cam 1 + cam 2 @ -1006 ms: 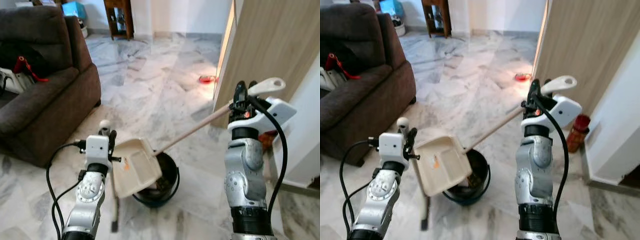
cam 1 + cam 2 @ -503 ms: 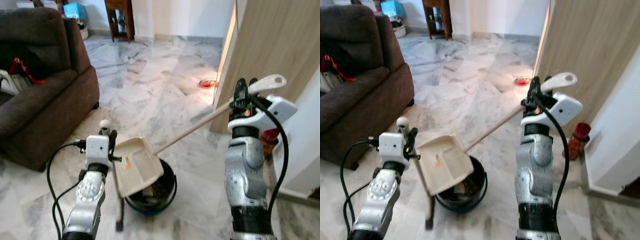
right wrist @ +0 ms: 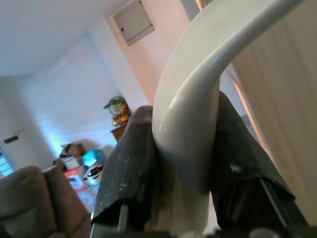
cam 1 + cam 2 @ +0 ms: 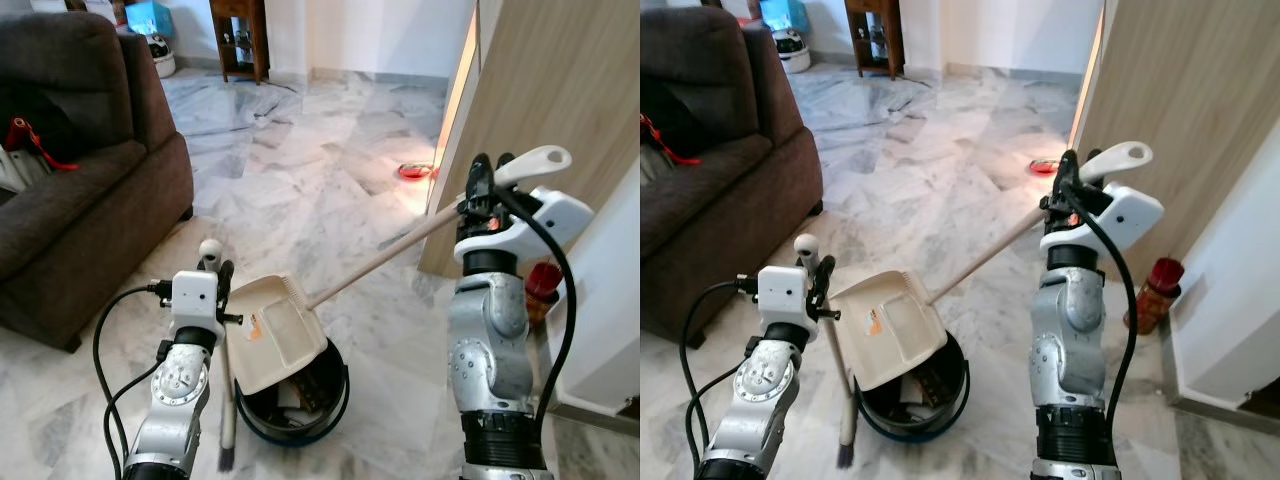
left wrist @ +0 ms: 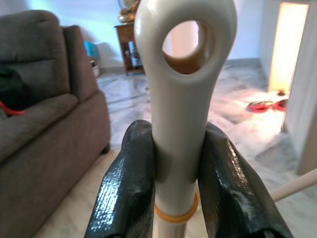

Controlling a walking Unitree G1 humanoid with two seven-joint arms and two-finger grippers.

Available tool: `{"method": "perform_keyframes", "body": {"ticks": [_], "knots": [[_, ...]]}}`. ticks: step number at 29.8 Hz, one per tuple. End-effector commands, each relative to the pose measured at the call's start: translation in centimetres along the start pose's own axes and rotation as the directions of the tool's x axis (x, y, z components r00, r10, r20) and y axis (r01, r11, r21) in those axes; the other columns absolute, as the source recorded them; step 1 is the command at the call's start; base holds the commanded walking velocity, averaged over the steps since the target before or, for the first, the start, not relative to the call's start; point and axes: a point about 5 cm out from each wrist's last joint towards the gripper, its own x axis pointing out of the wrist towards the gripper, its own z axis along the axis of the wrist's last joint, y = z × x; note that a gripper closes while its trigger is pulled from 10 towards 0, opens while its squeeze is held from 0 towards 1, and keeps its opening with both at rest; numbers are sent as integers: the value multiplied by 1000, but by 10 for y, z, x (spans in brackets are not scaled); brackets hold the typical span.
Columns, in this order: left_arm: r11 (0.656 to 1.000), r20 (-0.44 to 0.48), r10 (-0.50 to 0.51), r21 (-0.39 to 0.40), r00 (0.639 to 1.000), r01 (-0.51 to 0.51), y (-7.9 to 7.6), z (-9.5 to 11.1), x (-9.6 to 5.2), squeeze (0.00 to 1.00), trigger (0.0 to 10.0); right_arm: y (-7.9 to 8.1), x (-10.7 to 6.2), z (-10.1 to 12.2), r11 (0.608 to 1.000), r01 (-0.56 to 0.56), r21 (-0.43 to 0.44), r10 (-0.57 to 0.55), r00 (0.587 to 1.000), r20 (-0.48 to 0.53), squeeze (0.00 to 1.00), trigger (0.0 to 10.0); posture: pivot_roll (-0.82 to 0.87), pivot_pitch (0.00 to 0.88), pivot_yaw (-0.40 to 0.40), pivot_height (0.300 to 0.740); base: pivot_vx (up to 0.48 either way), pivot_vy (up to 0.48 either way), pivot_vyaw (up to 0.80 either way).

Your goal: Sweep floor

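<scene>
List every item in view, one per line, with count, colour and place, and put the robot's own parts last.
dustpan: one, cream, long wooden handle, tipped over the bucket
bucket: one, black, on the floor under the dustpan
broom: one, cream handle, hanging down to the floor beside the bucket
sofa: one, dark brown, to the robot's left
bottle: one, red, on the floor by the white wall on the right
floor bowls: red, past the wooden panel; count unclear
wooden cabinet: one, brown, far end of the room
marble floor: grey-white
left pincer: black, shut on the broom handle
right pincer: black, shut on the dustpan handle
</scene>
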Motion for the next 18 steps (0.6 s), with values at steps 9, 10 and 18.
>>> {"method": "perform_keyframes", "body": {"ticks": [9,10,18], "knots": [[999,74,-30,-15,997,32,-7,14,5,0,10000,11,8,19,998,-57,25,54,995,84,0,10000,34,0,42,740,122,0,0],[999,74,-31,-15,997,32,-7,14,5,0,10000,12,8,19,998,-67,20,65,994,85,0,10000,34,0,42,740,0,0,0],[999,75,-41,-18,996,42,-9,14,5,0,10000,38,6,24,960,-277,-43,280,953,112,0,10000,28,0,45,740,0,0,0]]}}
